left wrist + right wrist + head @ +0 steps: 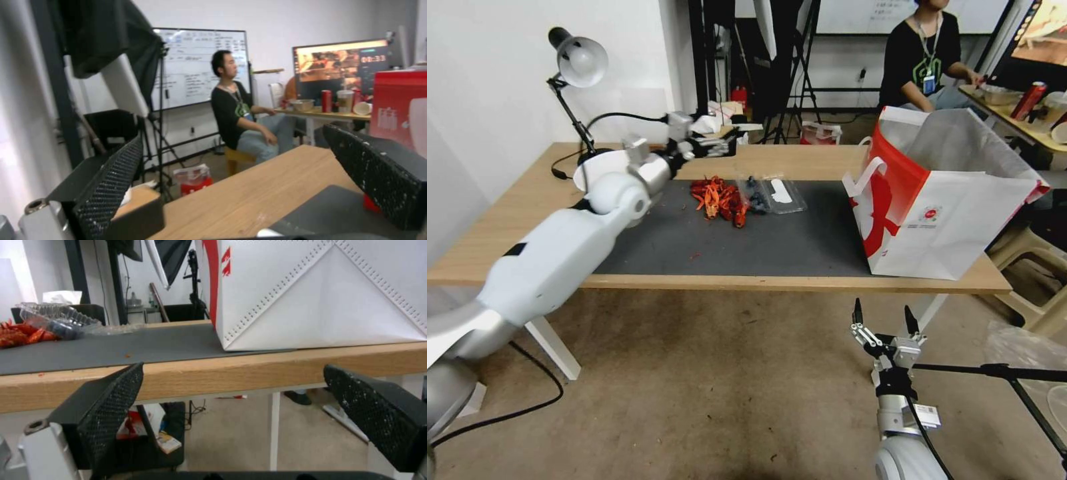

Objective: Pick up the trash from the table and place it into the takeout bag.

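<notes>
Takeout bag (954,227) stands upright at the tabletop's (787,160) right end, mouth open, silvery lining visible; contents cannot be told. It is white w/ red sides, white handles, small round red logo on the front; in the right wrist view its folded white side panel (320,293) rests partly on the mat, partly on bare wood. Trash at mat centre: a pile of red shell scraps (719,198), and touching it a clear plastic clamshell (774,195) holding dark round bits. Dark grey mat (747,240) covers the light-wood top; a few red crumbs lie on it. White desk lamp (579,61) stands at the far left corner. Left gripper (710,145) is raised over the back edge, jaws apart, holding nothing. Right gripper (882,320) sits below the front edge near the bag, jaws apart, empty.
</notes>
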